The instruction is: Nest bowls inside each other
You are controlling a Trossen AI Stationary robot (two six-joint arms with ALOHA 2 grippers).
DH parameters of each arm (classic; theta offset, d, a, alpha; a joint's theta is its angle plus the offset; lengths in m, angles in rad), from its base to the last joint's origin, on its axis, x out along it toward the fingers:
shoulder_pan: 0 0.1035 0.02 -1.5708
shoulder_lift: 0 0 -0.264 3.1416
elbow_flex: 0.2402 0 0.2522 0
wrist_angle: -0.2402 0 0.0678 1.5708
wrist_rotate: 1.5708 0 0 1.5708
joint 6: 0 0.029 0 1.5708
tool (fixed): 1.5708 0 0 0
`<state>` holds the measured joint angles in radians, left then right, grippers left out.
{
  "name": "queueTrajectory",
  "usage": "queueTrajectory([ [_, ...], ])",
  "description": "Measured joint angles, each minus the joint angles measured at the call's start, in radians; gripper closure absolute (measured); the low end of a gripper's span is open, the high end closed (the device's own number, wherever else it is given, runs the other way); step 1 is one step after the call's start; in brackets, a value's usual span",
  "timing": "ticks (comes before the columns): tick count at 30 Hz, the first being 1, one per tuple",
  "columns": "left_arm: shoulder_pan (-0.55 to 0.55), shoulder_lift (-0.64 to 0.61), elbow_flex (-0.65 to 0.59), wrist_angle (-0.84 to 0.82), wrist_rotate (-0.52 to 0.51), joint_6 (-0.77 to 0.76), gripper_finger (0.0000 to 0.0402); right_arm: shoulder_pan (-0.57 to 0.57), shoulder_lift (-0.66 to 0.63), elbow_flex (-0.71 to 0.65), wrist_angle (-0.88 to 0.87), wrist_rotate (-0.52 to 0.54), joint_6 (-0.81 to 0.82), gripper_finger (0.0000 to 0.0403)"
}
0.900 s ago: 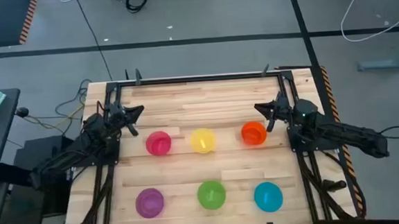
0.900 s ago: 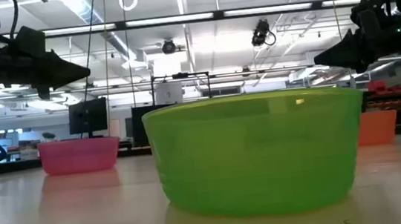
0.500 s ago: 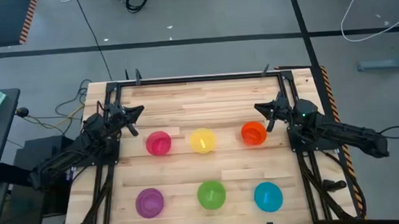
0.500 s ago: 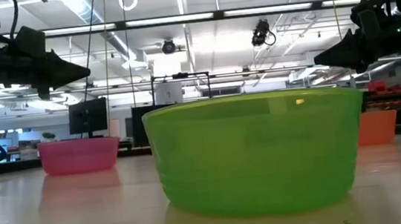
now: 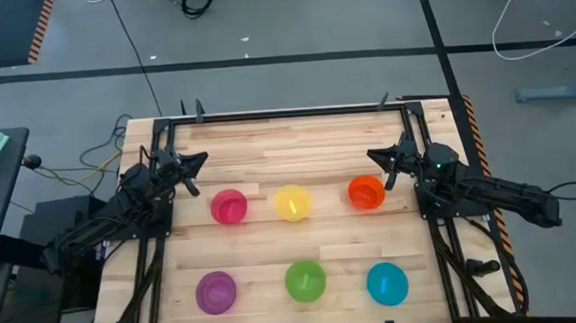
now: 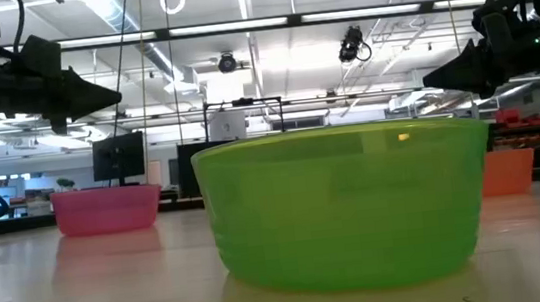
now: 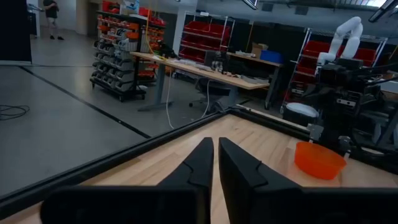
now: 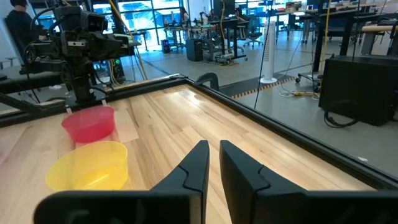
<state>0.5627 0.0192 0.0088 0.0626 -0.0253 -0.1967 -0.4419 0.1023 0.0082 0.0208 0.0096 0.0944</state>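
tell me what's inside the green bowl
Seen from above, the green bowl holds nothing; only its own green floor shows. In the low view its wall hides the inside, and it also covers the yellow bowl behind it.

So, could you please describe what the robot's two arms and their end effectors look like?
Both arms are dark, nearly black, jointed links with black cables trailing off the table's sides. The left end effector and right end effector each end in two dark, wedge-shaped tapered fingers. A small green light glows on the right arm.
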Motion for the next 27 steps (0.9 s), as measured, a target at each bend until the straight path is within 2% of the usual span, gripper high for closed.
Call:
queueTrajectory([
  [7, 0.000, 0.000, 0.000, 0.000, 0.000, 0.000, 0.0378, 0.000, 0.000, 0.000, 0.000, 0.000, 0.000, 0.0355],
  [18, 0.000, 0.000, 0.000, 0.000, 0.000, 0.000, 0.0366, 0.000, 0.000, 0.000, 0.000, 0.000, 0.000, 0.0355],
  [27, 0.000, 0.000, 0.000, 0.034, 0.000, 0.000, 0.0377, 0.000, 0.000, 0.000, 0.000, 0.000, 0.000, 0.0355],
])
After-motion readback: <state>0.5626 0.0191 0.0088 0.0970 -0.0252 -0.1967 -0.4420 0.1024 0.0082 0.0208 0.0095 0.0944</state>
